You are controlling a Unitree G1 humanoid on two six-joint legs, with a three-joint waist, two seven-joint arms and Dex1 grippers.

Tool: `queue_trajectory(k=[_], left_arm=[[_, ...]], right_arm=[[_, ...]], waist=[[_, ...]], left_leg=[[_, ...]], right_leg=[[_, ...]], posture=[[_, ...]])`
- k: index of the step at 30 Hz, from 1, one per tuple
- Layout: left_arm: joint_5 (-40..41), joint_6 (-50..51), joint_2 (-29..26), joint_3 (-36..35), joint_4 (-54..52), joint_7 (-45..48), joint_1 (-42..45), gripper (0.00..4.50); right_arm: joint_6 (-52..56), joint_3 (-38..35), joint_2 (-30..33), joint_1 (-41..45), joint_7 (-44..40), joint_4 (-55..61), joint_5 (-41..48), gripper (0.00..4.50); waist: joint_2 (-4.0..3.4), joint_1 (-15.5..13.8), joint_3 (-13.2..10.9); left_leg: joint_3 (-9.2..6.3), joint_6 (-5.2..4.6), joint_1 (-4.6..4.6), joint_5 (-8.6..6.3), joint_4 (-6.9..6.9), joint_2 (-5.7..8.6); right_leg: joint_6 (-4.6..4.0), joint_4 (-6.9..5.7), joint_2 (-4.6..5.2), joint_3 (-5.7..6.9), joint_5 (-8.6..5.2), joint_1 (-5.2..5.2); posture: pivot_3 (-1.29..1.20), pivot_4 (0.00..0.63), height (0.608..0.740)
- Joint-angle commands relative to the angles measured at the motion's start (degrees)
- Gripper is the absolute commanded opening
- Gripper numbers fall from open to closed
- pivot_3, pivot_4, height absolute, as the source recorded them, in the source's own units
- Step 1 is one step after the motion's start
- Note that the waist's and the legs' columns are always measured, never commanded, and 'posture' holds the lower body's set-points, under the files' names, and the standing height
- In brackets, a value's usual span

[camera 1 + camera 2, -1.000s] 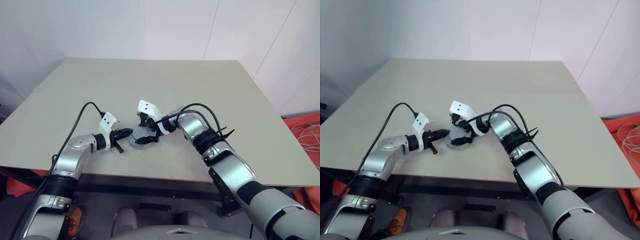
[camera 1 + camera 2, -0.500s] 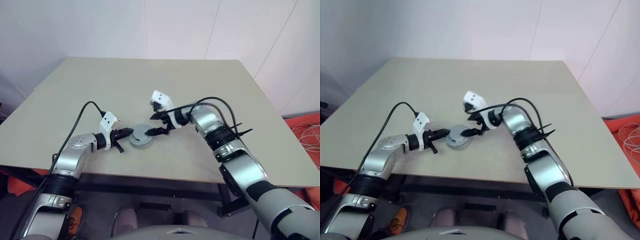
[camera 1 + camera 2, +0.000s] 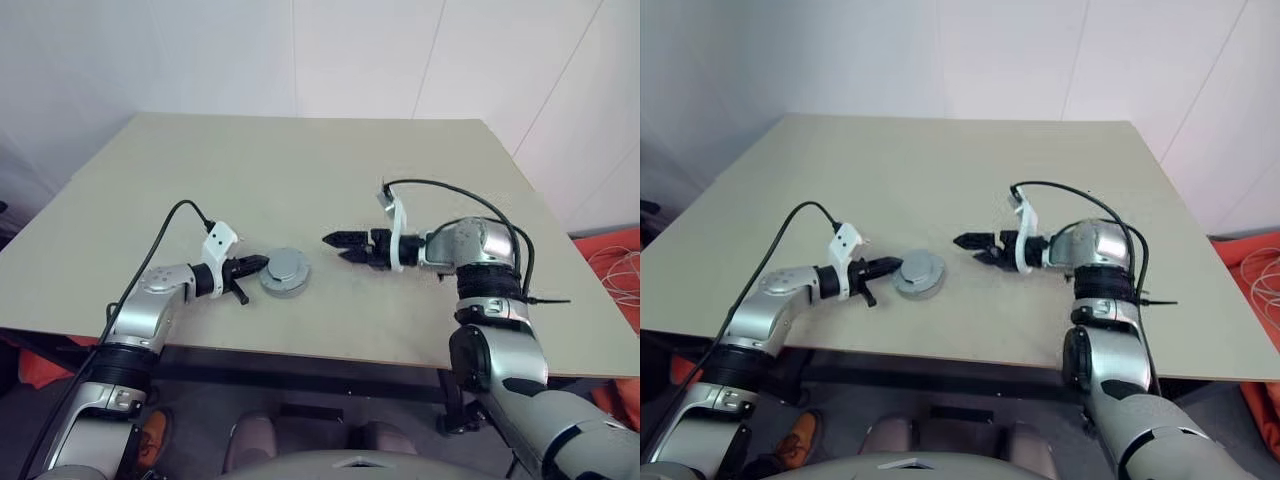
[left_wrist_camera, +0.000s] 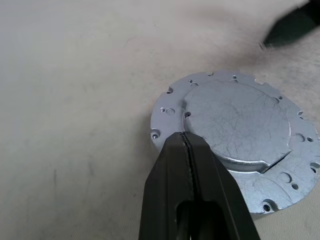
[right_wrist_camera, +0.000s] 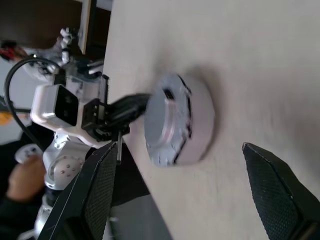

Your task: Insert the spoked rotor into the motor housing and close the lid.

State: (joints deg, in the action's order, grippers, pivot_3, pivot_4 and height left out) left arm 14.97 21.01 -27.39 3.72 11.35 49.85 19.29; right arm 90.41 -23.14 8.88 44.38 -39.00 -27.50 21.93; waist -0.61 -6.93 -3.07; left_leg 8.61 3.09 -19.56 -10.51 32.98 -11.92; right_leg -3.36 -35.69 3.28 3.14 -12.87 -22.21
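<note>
The lid (image 3: pixel 284 272) lies plain grey face up as the top of a round stack near the table's front edge, seen close in the left wrist view (image 4: pixel 235 120) and side-on in the right wrist view (image 5: pixel 170 120). The spoked rotor and the motor housing are hidden under it. My left gripper (image 3: pixel 260 263) is shut, its tip (image 4: pixel 184 136) resting against the lid's left rim. My right gripper (image 3: pixel 342 246) hovers a short way to the right of the stack, pointing at it, open and holding nothing (image 5: pixel 180 150).
The beige table (image 3: pixel 300 170) carries nothing else. Its front edge (image 3: pixel 300 352) runs just below the stack. Orange cloth and white cable (image 3: pixel 615 265) lie on the floor to the right.
My right gripper lifted off the grey stack, drew away to the right and rolled its wrist over. The stack and my left gripper stayed put.
</note>
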Motion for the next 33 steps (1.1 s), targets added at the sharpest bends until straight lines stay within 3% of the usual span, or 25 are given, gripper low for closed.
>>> queue_trajectory(k=[1, 10, 29, 33], left_arm=[[-0.7, 0.6, 0.0, 1.2, 0.6, 0.8, -0.5, 0.00], [-0.6, 0.9, 0.0, 1.1, 0.0, 0.6, -1.0, 0.00], [-0.5, 1.2, -0.6, 0.0, -0.4, 0.5, -1.5, 0.00], [-0.4, 1.2, -0.7, -0.1, -0.4, 0.5, -1.4, 0.00]], right_arm=[[2.1, -3.6, -2.1, -0.3, 4.0, 1.9, 3.5, 4.47], [2.1, -7.8, -8.1, -1.2, 11.3, 0.9, 4.7, 4.47], [0.8, -9.3, -13.0, -0.1, 15.1, -0.2, 7.7, 4.47], [0.1, -9.6, -13.1, 0.0, 15.8, -0.2, 7.9, 3.26]], waist=[[-0.04, -0.2, 0.0], [-0.06, -0.3, 0.0], [-0.07, -0.2, 0.0], [-0.08, -0.2, 0.0]], left_leg=[[0.01, 0.01, -0.01, 0.00, 0.00, 0.00], [0.00, 0.08, 0.02, 0.05, -0.26, -0.01], [0.03, 0.39, 0.30, 0.23, -0.83, 0.00], [0.03, 0.39, 0.25, 0.23, -0.85, 0.00]], right_leg=[[0.00, 0.00, 0.00, 0.00, 0.00, -0.03], [0.06, 0.12, 0.02, 0.00, -0.03, -0.05], [0.08, 0.32, 0.02, -0.02, -0.05, -0.03], [0.08, 0.39, 0.02, -0.02, -0.05, -0.04]], posture=[[0.00, 0.000, 0.740], [0.00, 0.000, 0.740], [0.00, 0.000, 0.740], [0.00, 0.000, 0.740]])
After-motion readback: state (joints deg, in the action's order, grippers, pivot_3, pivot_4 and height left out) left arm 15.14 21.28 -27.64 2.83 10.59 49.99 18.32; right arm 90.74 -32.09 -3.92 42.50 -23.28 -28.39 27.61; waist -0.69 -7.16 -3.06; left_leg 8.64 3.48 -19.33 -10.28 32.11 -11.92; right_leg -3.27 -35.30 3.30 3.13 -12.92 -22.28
